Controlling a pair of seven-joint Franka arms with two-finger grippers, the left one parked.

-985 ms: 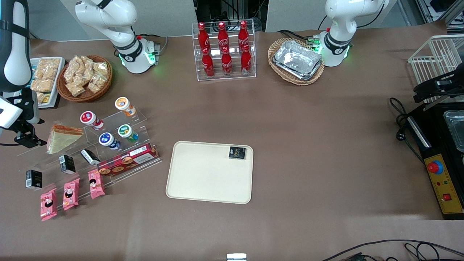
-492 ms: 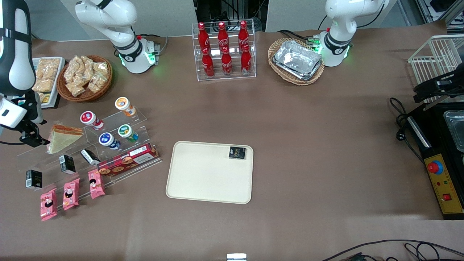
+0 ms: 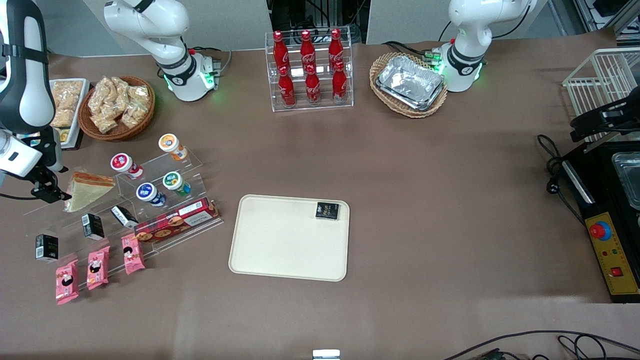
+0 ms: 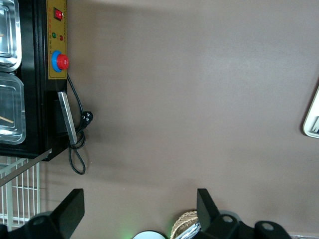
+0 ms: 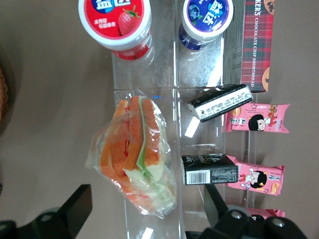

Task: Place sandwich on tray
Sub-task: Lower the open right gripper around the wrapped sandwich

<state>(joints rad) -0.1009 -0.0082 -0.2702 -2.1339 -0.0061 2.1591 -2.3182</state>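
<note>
We see the sandwich (image 3: 86,190) lying on a clear acrylic stand (image 3: 165,200) at the working arm's end of the tabletop (image 3: 425,165), the claw (image 3: 47,192) just beside its pointed end with fingers (image 5: 75,206) spread wide and holding nothing. The wrapped wedge shows pale bread, orange-red and green filling. The cream tray (image 3: 280,245) lies well apart, a small black box (image 3: 327,210) in one corner.

A brown-covered table (image 3: 425,200) fills the view, with pale grey wall panels (image 3: 230,20) above it
</note>
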